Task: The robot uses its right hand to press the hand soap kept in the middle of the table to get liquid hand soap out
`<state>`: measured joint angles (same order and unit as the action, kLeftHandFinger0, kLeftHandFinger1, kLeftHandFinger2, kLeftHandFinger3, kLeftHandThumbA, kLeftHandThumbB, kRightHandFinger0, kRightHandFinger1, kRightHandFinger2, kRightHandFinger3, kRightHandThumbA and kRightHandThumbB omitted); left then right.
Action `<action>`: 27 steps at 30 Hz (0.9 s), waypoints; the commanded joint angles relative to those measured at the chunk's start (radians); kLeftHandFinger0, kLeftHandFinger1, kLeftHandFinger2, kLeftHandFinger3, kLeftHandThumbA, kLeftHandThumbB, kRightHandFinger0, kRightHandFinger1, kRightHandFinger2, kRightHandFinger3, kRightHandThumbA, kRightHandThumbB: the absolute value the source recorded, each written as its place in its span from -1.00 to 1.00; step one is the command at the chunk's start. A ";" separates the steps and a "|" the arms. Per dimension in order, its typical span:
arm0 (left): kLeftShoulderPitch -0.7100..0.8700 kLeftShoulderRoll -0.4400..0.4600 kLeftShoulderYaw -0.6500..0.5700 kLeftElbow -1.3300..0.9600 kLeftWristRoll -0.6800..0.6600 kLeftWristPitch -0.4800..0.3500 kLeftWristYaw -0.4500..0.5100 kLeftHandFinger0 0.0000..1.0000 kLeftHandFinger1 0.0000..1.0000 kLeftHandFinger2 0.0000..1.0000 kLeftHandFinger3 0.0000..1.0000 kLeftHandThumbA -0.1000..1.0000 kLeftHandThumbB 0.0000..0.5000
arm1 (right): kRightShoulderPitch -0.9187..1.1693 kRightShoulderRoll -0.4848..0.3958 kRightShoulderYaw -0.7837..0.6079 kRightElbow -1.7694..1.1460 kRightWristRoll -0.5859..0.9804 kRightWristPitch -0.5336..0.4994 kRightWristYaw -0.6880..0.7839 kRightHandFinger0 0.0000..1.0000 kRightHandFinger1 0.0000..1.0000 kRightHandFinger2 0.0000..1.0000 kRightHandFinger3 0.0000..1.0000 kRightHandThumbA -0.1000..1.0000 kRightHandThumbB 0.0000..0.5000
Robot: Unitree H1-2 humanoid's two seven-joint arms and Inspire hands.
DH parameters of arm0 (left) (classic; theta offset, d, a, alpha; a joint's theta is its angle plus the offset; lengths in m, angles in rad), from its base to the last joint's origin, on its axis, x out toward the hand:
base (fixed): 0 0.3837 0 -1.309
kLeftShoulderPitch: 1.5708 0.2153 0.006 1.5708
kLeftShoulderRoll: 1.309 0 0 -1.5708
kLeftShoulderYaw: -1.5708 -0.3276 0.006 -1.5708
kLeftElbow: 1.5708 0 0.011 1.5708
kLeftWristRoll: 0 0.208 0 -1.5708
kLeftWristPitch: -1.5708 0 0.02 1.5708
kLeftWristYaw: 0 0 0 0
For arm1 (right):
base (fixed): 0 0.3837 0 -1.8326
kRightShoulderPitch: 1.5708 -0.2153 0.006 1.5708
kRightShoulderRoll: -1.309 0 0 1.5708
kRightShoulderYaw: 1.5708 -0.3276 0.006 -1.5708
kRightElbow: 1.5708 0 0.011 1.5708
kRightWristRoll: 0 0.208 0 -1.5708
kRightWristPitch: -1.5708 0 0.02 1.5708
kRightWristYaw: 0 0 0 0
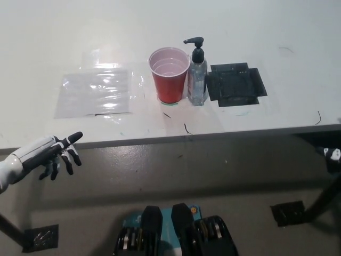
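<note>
Soap bottle (197, 80) clear, black-pumped, upright.

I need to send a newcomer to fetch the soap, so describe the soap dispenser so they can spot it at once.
Start at the wide white table and look to its middle, where a red plastic cup stands. Right against the cup's side, between it and a flat black square mat, stands the clear plastic soap bottle. It is see-through, topped by a black pump head with its spout pointing toward the cup side.
</note>
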<state>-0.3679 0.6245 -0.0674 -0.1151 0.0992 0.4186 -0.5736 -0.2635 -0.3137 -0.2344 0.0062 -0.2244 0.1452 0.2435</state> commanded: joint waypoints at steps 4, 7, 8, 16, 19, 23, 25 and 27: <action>-0.020 0.017 0.023 -0.022 -0.007 -0.012 0.029 -0.83 -0.65 -0.30 0.29 1.00 -0.15 | 0.010 0.026 -0.058 0.074 0.168 -0.098 -0.034 1.00 1.00 1.00 1.00 1.00 0.35; -0.020 0.015 0.024 -0.026 -0.002 -0.006 0.035 -0.82 -0.67 -0.32 0.27 1.00 -0.14 | 0.011 0.036 -0.068 0.085 0.192 -0.074 -0.042 1.00 1.00 1.00 1.00 1.00 0.42; -0.020 0.011 0.026 -0.022 -0.005 -0.006 0.038 -0.81 -0.65 -0.31 0.28 1.00 -0.12 | 0.006 0.033 -0.068 0.085 0.199 -0.069 -0.041 1.00 1.00 1.00 1.00 1.00 0.45; -0.021 0.005 0.027 -0.012 -0.005 -0.015 0.040 -0.83 -0.68 -0.33 0.29 1.00 -0.17 | -0.009 0.028 -0.073 0.115 0.239 -0.039 -0.046 1.00 1.00 1.00 1.00 1.00 0.49; -0.026 -0.001 0.024 -0.004 -0.002 -0.024 0.044 -0.82 -0.65 -0.30 0.31 1.00 -0.11 | -0.012 0.021 -0.072 0.101 0.238 -0.021 -0.055 1.00 1.00 1.00 1.00 1.00 0.44; -0.027 -0.003 0.023 -0.009 0.010 -0.022 0.055 -0.83 -0.67 -0.32 0.29 1.00 -0.08 | -0.019 0.018 -0.071 0.098 0.249 -0.008 -0.063 1.00 1.00 1.00 1.00 1.00 0.54; -0.036 -0.002 0.023 -0.004 0.009 -0.025 0.053 -0.84 -0.68 -0.33 0.30 1.00 -0.11 | -0.026 0.019 -0.072 0.098 0.249 -0.005 -0.073 1.00 1.00 1.00 1.00 1.00 0.55; -0.037 0.002 0.020 -0.004 0.007 -0.025 0.046 -0.80 -0.65 -0.30 0.32 1.00 -0.16 | -0.026 0.016 -0.069 0.100 0.250 -0.002 -0.073 1.00 1.00 1.00 1.00 1.00 0.54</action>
<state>-0.3702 0.6046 -0.0594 -0.1129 0.1026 0.4178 -0.5543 -0.2500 -0.2700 -0.2966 0.1245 -0.0097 0.1370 0.2003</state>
